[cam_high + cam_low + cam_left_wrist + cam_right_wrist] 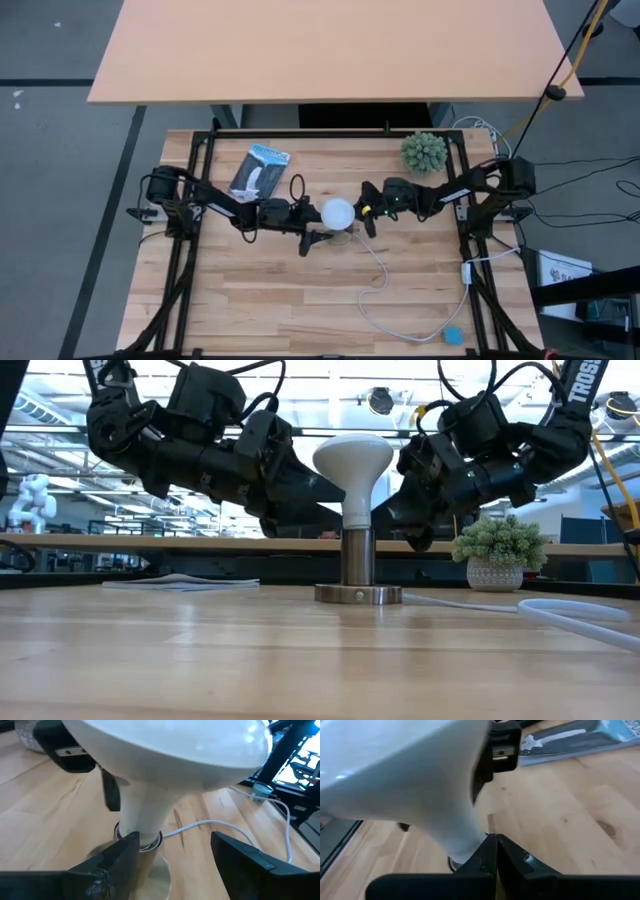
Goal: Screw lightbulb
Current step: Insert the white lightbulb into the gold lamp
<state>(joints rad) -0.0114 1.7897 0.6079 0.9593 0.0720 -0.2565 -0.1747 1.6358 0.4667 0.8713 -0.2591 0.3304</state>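
The bulb (pixel 352 472) stands upright in the socket (pixel 358 572) mid-counter; seating depth cannot be judged. Left pincer (pixel 172 852) is open astride its neck, gripping nothing. Right pincer (pixel 496 851) is closed, empty, beside it.

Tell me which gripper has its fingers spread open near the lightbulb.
The left gripper: its fingers are spread beside the lightbulb neck. The right gripper has its fingers pressed together.

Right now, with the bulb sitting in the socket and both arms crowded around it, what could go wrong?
The lightbulb stands tall on a narrow socket; a nudge from either arm could tip it. The left gripper is open around the neck, so a tight squeeze might crack it. The white cord could drag the socket.
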